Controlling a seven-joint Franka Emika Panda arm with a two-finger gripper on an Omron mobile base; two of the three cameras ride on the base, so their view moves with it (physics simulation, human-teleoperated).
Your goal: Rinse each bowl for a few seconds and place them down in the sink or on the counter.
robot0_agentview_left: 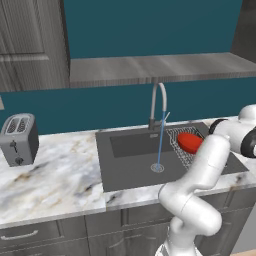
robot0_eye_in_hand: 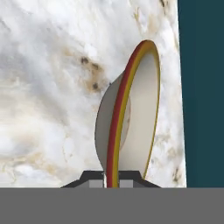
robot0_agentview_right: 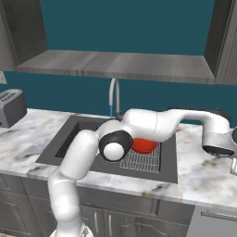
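In the hand view the pincer (robot0_eye_in_hand: 112, 180) sits at the bottom centre of the frame, its two dark tips pressed together on the rim of the pale tan bowl (robot0_eye_in_hand: 135, 127), which stands on edge between them; the rim shows a red and yellow band, and the bowl's hollow faces the right of the frame. Behind the bowl lies the marble desk (robot0_eye_in_hand: 48, 87), with a teal wall (robot0_eye_in_hand: 201, 87) running down the right side of that view. In the right base view the arm reaches from the lower left across to the far right edge of the frame, where the hand hangs above the desk to the right of the sink (robot0_agentview_right: 74, 139). The red bowl (robot0_agentview_left: 190, 142) rests in a wire mesh basket (robot0_agentview_left: 185, 150) that sits in the right part of the sink; in the right base view it is partly hidden behind the arm's forearm, near the middle of the frame. In the left base view a thin blue stream of water (robot0_agentview_left: 160, 145) falls from the arched silver faucet (robot0_agentview_left: 159, 102) onto the round drain (robot0_agentview_left: 157, 167) at the centre of the frame. A grey toaster (robot0_agentview_left: 19, 139) stands on the desk at the left edge, well apart from the sink. A grey wood-grain shelf (robot0_agentview_left: 155, 67) spans the wall above the faucet.
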